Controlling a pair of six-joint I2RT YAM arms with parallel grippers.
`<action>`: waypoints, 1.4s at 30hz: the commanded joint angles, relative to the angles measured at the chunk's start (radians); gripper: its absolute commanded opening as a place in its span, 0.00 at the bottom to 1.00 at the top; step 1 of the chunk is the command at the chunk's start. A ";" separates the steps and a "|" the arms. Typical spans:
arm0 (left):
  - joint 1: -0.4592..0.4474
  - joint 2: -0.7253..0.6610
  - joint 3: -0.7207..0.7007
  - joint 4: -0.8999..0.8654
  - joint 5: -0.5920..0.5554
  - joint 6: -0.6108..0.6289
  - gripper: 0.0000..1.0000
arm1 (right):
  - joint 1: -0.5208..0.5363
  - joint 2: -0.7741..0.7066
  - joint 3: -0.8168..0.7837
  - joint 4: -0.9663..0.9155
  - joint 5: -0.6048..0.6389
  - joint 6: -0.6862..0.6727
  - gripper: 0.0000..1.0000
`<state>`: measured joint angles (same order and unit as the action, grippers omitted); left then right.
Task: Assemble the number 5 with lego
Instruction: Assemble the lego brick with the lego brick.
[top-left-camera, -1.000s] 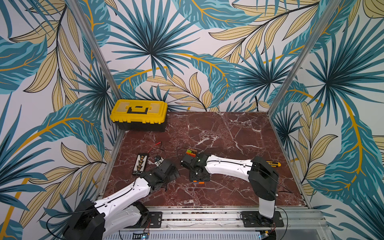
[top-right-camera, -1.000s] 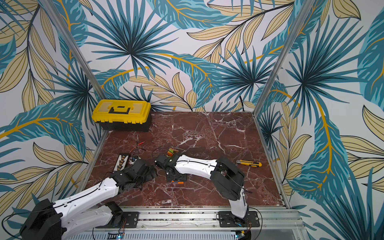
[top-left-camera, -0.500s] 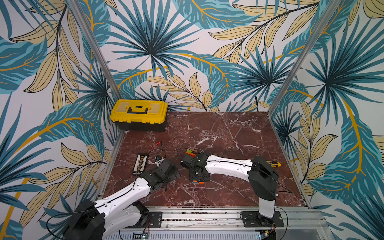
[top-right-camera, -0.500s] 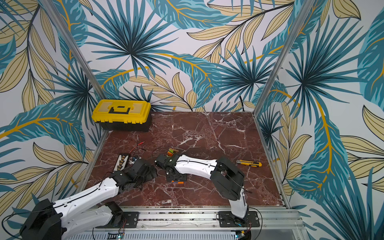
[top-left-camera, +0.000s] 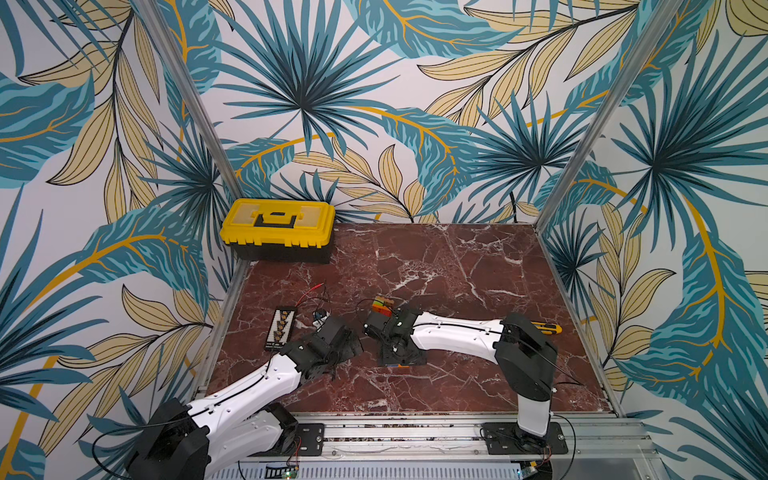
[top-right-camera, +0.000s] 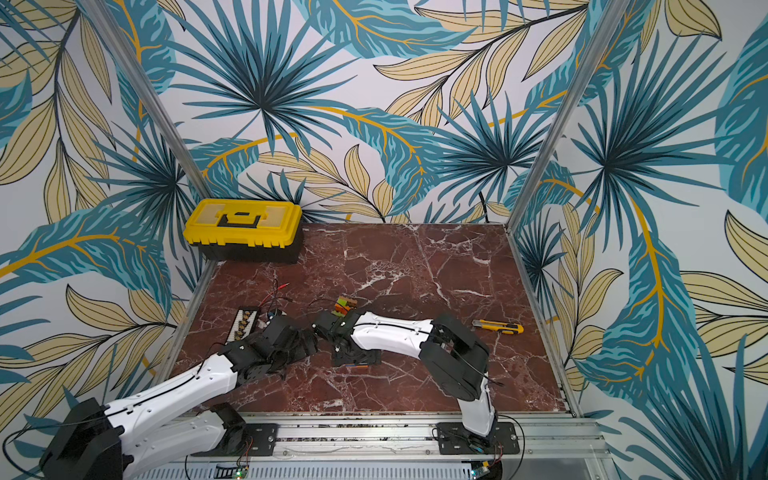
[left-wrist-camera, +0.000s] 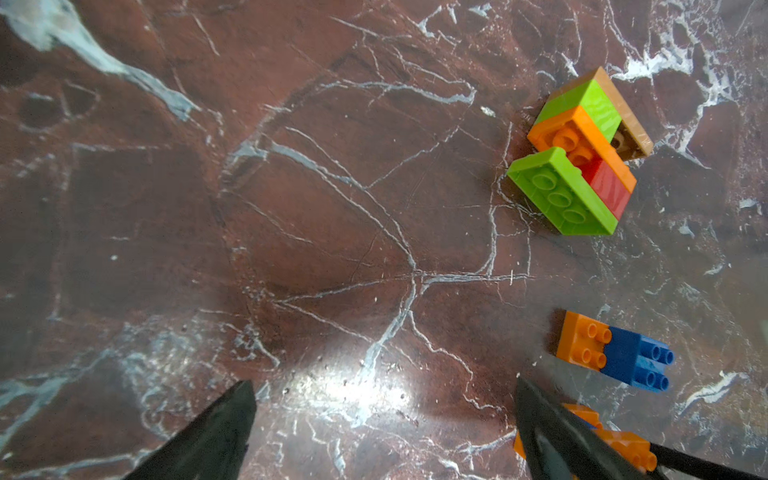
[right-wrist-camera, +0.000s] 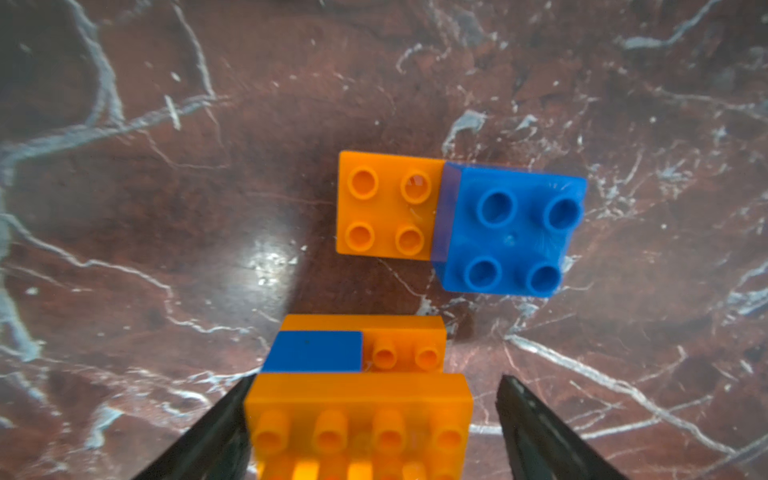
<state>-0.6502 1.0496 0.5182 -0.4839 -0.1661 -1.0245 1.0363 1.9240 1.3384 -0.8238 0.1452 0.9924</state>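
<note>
The counter (top-left-camera: 436, 266) carries three separate brick pieces, so by my reading the digit is partly built and not yet joined into one figure. Both arms reach low over the counter's near middle.

The right claw (right-wrist-camera: 376, 378) stands astride the orange and blue striped cluster (right-wrist-camera: 361, 399) with its jaws apart. One finger lies against the cluster's side and the other shows a gap of bare marble, so nothing is clamped and the cluster rests on the counter. The left claw (left-wrist-camera: 384, 390) hangs just beside it, jaws wide apart over bare marble, holding nothing.

In both top views the green, orange, red and tan cluster (top-left-camera: 382, 304) lies beyond the right claw, apart from the striped one. In the left wrist view the smallest piece sits between those two. It is an orange and blue pair (left-wrist-camera: 615, 353) of square bricks touching each other; whether they are pressed together I cannot tell.

What seems left is to bring the three pieces together and press them into one shape, which will likely call for lining up the studs closely.
</note>
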 joint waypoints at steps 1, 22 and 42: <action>0.006 0.005 0.042 -0.002 0.012 0.003 1.00 | -0.012 -0.045 -0.077 0.084 -0.012 0.024 0.91; 0.006 0.034 0.031 0.015 0.020 -0.004 1.00 | -0.022 0.010 -0.100 0.090 0.016 0.067 0.79; 0.007 0.031 0.019 0.055 0.046 0.007 1.00 | -0.022 0.028 -0.114 0.079 0.003 0.049 0.66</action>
<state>-0.6498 1.0801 0.5182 -0.4557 -0.1295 -1.0252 1.0142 1.9095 1.2446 -0.7071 0.1570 1.0397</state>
